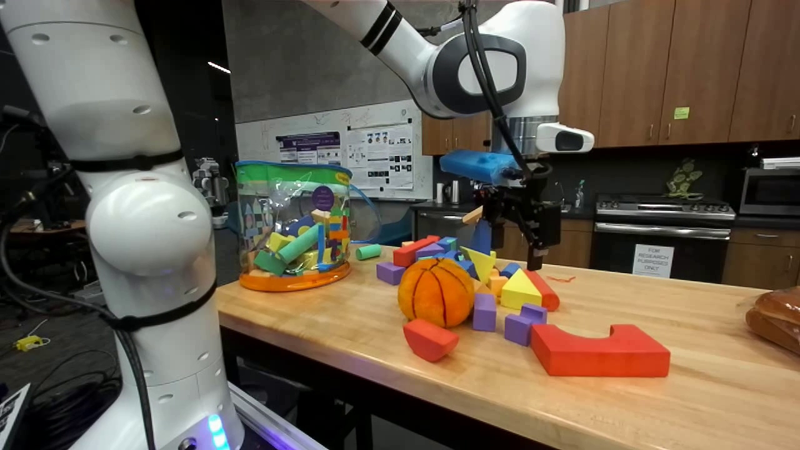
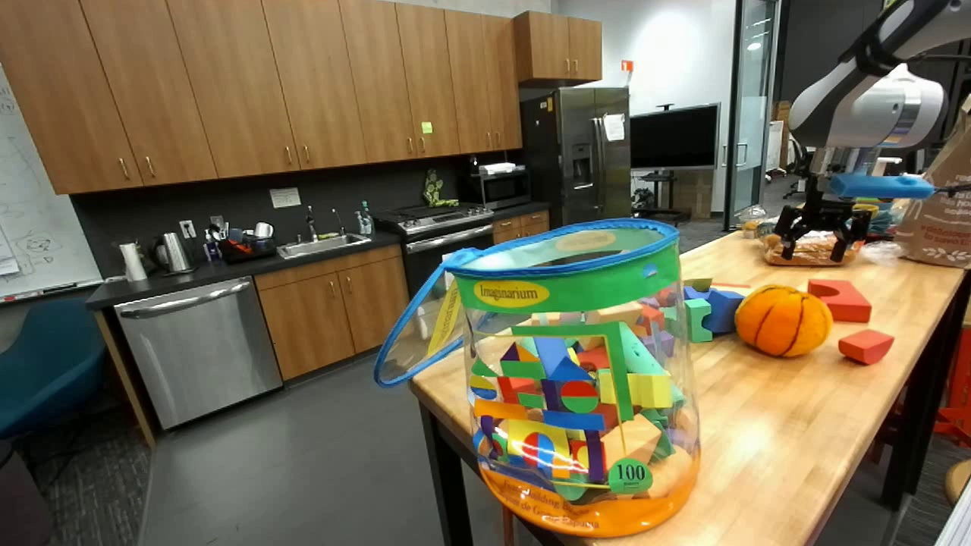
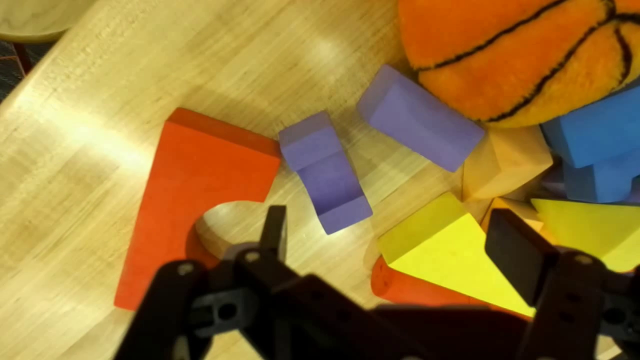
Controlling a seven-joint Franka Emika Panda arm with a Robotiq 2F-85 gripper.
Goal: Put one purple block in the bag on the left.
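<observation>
The clear bag with a green top band (image 1: 269, 175) (image 2: 592, 292) stands at the table's end in both exterior views. Colourful blocks lie inside. Its blue-edged lid flap (image 2: 394, 362) hangs open to one side. A notched purple block (image 1: 517, 329) (image 3: 330, 180) lies beside the red arch block. A plain purple block (image 1: 484, 312) (image 3: 417, 117) stands by the orange ball. Another purple block (image 1: 390, 273) lies nearer the bag. My gripper (image 1: 517, 247) (image 2: 813, 246) (image 3: 395, 240) is open and empty above the blocks. In the wrist view both purple blocks show ahead of the fingertips.
The orange ball (image 1: 435, 292) (image 3: 515, 60) sits against the block pile. A red arch block (image 1: 600, 359) (image 3: 175, 185) and a red half-round block (image 1: 430, 340) lie nearby. A yellow block (image 1: 520, 290) (image 3: 450, 255) shows between the fingers. A brown package (image 1: 778, 319) lies at the table's far end.
</observation>
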